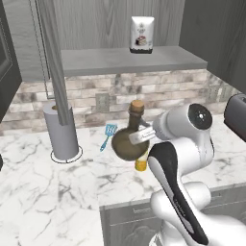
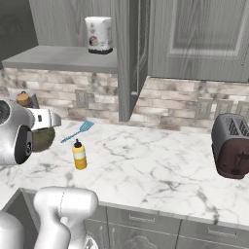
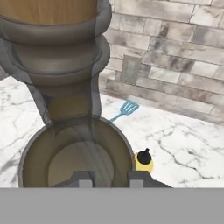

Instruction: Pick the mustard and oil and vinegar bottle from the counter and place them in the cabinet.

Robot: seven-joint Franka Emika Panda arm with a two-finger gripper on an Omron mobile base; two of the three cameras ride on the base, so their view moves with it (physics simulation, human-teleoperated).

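Tool [image 1: 140, 136] grips oil and vinegar bottle [image 1: 129, 139] (seemingly lifted off the counter [image 1: 48, 192]).

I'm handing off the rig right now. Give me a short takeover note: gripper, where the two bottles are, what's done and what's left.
Gripper: shut on the oil and vinegar bottle, gripping its handle; whether it is clear of the counter I cannot tell.
Mustard: upright on the counter, near the blue spatula.
Cabinet: open; a white printed bag stands on its shelf.
Done: jug grasped.
Left: place the jug on the cabinet shelf, then fetch the mustard and put it there too.
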